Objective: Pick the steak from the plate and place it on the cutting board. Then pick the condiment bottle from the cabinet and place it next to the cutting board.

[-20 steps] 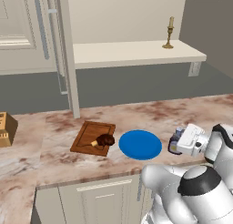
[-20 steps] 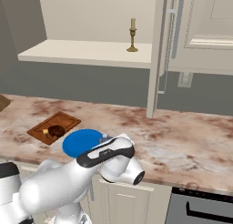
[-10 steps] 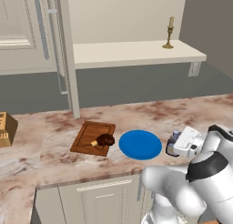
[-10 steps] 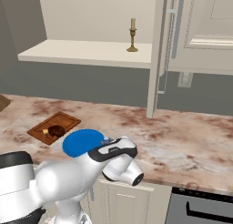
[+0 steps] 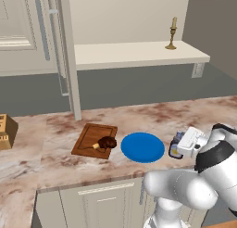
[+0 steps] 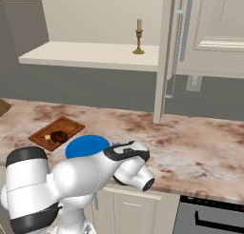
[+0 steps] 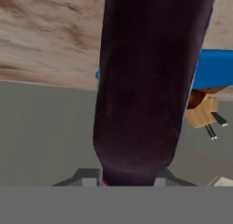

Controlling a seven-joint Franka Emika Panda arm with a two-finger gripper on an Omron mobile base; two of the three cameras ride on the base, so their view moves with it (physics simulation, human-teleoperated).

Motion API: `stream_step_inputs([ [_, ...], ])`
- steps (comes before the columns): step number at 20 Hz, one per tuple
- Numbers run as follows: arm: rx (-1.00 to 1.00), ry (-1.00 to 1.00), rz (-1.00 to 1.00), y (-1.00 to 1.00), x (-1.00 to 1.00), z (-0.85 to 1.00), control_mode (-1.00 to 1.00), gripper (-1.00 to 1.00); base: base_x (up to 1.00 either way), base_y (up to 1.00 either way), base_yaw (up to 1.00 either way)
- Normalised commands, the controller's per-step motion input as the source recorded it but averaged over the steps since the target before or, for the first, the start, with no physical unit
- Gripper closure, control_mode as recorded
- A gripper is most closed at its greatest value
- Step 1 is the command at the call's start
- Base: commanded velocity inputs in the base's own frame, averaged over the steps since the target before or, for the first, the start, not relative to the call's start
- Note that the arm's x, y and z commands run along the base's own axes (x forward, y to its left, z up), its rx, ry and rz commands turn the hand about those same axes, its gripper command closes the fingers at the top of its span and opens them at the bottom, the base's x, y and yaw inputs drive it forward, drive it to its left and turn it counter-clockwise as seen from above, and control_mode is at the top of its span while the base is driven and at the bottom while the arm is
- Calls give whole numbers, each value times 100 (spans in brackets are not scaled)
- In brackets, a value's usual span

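Steak (image 5: 107, 142) lies on the cutting board (image 5: 90, 135), at the board's corner nearest the plate (image 5: 142, 147). Plate is bare, flat on the worktop (image 5: 55, 162), just beside the board on its right in the left base view. Board and plate sit close together, whether they touch is unclear.

Hand (image 5: 178, 147) is low over the worktop on the far side of the plate from the board, just past the plate's rim. It is clenched on the bottle (image 7: 150, 82): in the hand view the dark brown body runs up from between the fingers, with the blue plate edge, the worktop and the tan wooden knife block behind it. In the left base view a greyish-blue and dark bit of the bottle (image 5: 175, 146) pokes out at the hand's front, near the plate. Cannot tell if the bottle touches the worktop.

In the right base view the arm's white body covers the near side of the plate (image 6: 83, 143); the board (image 6: 57, 131) with the steak (image 6: 58, 136) sits left of the plate.

Cabinet (image 5: 28, 32) hangs above the worktop, door edge with grey bar handle (image 5: 41, 30) straight above the board. Shelf (image 5: 139, 53) runs right from the cabinet, a brass candlestick (image 5: 172, 34) upright near its far end, well apart from the board. A tan wooden block (image 5: 6, 131) stands on the worktop left of the board, apart from it.
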Motion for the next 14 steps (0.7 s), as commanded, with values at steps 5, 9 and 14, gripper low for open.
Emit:
stream_step_inputs([
  [5, 0, -1, 0, -2, 10, -21, -100, 100, 0, 0, 0],
  [9, 0, -1, 0, 0, 2, -18, -100, -100, 0, 0, 0],
  [14, 0, -6, 0, 0, 0, -17, -100, -100, 0, 0, 0],
])
